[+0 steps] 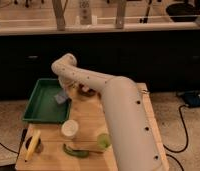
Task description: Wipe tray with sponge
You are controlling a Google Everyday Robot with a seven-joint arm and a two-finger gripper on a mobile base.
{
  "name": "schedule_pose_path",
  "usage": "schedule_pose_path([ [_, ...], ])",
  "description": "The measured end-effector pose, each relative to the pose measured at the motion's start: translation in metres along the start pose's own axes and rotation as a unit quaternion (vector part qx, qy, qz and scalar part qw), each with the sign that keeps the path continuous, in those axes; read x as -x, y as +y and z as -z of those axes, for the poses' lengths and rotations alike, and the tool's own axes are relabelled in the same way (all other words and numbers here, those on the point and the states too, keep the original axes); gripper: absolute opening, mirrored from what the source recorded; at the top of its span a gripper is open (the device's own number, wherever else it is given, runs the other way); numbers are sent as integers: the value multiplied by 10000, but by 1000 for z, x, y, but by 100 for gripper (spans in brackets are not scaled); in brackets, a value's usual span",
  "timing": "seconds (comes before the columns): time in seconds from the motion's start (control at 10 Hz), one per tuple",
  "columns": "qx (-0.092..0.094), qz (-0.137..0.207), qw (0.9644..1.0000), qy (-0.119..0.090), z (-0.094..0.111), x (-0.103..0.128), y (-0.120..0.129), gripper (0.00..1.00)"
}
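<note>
A green tray (40, 107) lies on the left side of the wooden table (88, 125). My white arm reaches from the lower right up and over to the tray's right rim. My gripper (64, 95) hangs there, shut on a small grey-blue sponge (61, 98). The sponge is at the tray's right edge, just over its inside. The arm's wrist hides most of the gripper.
A white cup (69, 128) stands just in front of the tray. A green apple (104, 141), a dark green vegetable (75, 151) and a banana (32, 145) lie near the table's front edge. A brown object (86, 91) sits to the right of the gripper. Cables run across the floor at right.
</note>
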Motion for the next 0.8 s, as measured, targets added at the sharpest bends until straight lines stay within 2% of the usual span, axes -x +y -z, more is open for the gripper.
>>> schedule_pose_path([
  [0.8, -9, 127, 9999, -4, 0, 7, -3, 2],
])
